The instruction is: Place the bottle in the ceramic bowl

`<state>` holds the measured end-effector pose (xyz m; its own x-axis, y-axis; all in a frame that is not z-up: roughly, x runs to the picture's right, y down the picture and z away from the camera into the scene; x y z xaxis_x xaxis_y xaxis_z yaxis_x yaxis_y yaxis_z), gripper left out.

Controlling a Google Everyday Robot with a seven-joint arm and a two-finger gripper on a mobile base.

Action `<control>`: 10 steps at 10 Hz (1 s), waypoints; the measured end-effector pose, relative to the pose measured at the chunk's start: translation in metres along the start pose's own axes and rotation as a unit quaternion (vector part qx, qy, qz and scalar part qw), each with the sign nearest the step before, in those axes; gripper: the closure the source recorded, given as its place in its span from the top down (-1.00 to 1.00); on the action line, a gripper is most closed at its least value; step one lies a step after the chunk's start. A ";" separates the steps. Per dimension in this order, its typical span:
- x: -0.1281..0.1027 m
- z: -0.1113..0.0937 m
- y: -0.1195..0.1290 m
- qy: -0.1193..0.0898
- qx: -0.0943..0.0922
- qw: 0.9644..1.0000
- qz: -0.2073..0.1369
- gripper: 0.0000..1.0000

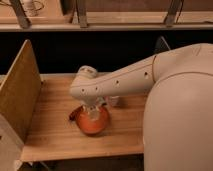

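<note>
Camera view, end effector (pixel 93 111) directly above ceramic bowl (pixel 93 123), bottle unseen

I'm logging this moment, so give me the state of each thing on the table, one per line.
gripper: over the ceramic bowl.
ceramic bowl: upright on the wooden table.
bottle: hidden, cannot tell.
plastic cup: upright behind the bowl, partly hidden by the arm.

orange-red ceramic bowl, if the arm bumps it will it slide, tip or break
The glossy orange-red ceramic bowl looks wide and shallow, so it would probably slide on the smooth wooden table rather than tip. Being ceramic, it is likely rigid and chippable. The gripper sits right over it.
</note>
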<state>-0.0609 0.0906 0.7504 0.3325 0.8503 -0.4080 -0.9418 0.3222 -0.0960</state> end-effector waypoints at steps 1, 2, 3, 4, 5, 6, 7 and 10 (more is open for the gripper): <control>0.000 0.000 0.000 0.000 0.000 1.000 0.000 -0.90; 0.000 0.000 0.000 0.000 0.000 1.000 0.000 -0.90; 0.000 0.000 -0.001 0.000 0.000 1.000 0.001 -0.90; 0.000 0.000 -0.001 0.000 0.000 1.000 0.001 -0.96; 0.000 0.000 -0.001 0.000 0.000 1.000 0.001 -0.99; 0.000 0.000 -0.001 0.000 0.000 1.000 0.001 -0.89; 0.000 0.000 -0.001 0.000 0.000 1.000 0.001 -0.72; 0.000 0.000 -0.001 0.000 0.000 1.000 0.001 -0.13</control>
<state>-0.0598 0.0901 0.7507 0.3303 0.8512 -0.4079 -0.9426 0.3204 -0.0946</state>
